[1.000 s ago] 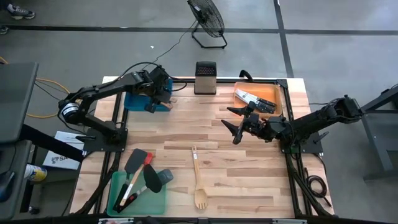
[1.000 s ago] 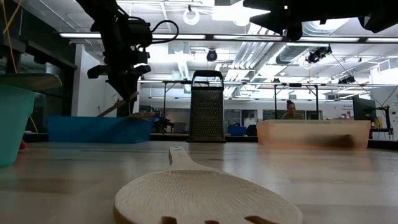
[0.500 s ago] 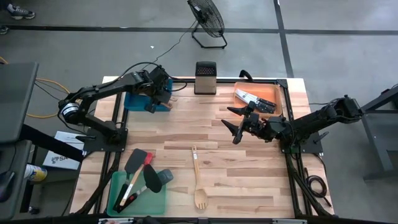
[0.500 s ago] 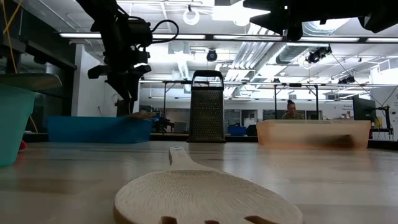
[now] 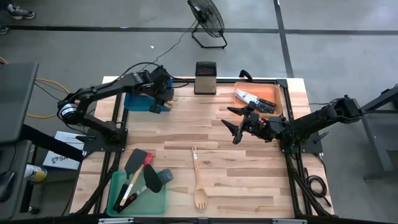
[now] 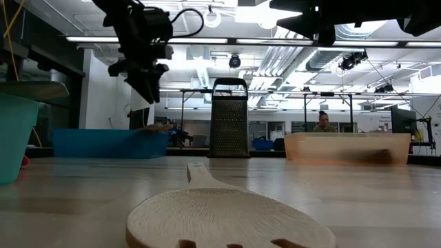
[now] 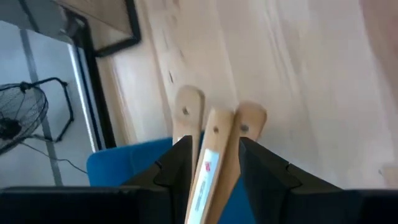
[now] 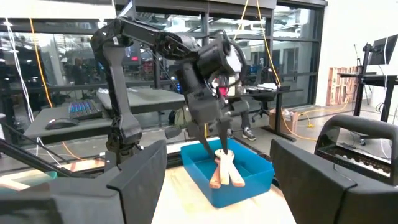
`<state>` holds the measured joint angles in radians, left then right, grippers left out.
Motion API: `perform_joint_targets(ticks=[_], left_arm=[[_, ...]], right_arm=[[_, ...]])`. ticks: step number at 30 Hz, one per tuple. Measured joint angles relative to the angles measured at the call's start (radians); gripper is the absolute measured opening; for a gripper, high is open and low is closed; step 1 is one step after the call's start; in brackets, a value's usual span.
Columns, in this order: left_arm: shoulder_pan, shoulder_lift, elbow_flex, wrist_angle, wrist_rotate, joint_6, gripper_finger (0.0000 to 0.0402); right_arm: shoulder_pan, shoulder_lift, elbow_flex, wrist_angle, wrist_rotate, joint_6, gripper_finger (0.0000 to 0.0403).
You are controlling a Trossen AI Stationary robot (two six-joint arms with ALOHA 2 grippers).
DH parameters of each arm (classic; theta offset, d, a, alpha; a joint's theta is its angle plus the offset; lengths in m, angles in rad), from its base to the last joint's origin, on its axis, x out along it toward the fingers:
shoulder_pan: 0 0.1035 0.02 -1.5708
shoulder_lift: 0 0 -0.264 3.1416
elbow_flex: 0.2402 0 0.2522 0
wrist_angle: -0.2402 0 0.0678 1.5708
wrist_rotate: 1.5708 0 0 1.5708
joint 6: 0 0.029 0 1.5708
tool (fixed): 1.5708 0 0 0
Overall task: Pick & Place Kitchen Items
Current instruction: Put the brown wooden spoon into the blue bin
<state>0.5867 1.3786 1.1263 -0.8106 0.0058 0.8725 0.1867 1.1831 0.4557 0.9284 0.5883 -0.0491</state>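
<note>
My left gripper (image 5: pixel 163 99) hangs open over the blue tray (image 5: pixel 132 102) at the table's far left, fingers pointing down. Three pale wooden utensils (image 7: pixel 214 134) lie in that tray below the fingers, their handle ends sticking out over its rim; they also show in the right wrist view (image 8: pixel 224 169). My right gripper (image 5: pixel 235 124) is open and empty above the table's middle right, beside the orange tray (image 5: pixel 278 107). A wooden fork (image 5: pixel 198 177) lies flat on the table near the front middle.
A metal box grater (image 5: pixel 204 78) stands at the far middle edge. The orange tray holds black-handled knives (image 5: pixel 252 99). A green tray (image 5: pixel 158 202) at the near left holds black, grey and red spatulas (image 5: pixel 140 171). A person (image 6: pixel 321 122) sits in the room behind the table.
My left gripper has let go of a wooden utensil that it held slanting over the blue tray; the utensil has dropped into the tray beside the others. The gripper has then gone up, away from the tray.
</note>
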Motion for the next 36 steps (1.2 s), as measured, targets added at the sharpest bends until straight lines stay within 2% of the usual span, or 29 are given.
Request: perform_joint_targets(ticks=[3, 8, 24, 31, 36], left_arm=[[-0.041, -0.001, 0.015, -0.006, 0.033, -0.017, 0.0126], [-0.135, -0.001, 0.016, 0.005, 0.122, 0.064, 0.0127], [-0.499, 0.016, 0.017, 0.168, 0.108, 0.065, 0.0127], [-0.592, 0.123, 0.020, 0.261, 0.096, 0.040, 0.0127], [-0.639, 0.234, 0.017, 0.294, 0.081, 0.076, 0.0135]], right_arm=[[0.000, 0.000, 0.000, -0.018, 0.008, 0.001, 0.0279], [0.001, 0.000, 0.000, -0.057, 0.015, 0.035, 0.0279], [0.005, -0.032, 0.000, -0.080, -0.015, 0.046, 0.0279], [0.020, -0.039, 0.000, -0.097, -0.015, 0.045, 0.0279], [0.029, -0.039, 0.000, -0.116, -0.015, 0.053, 0.0279]])
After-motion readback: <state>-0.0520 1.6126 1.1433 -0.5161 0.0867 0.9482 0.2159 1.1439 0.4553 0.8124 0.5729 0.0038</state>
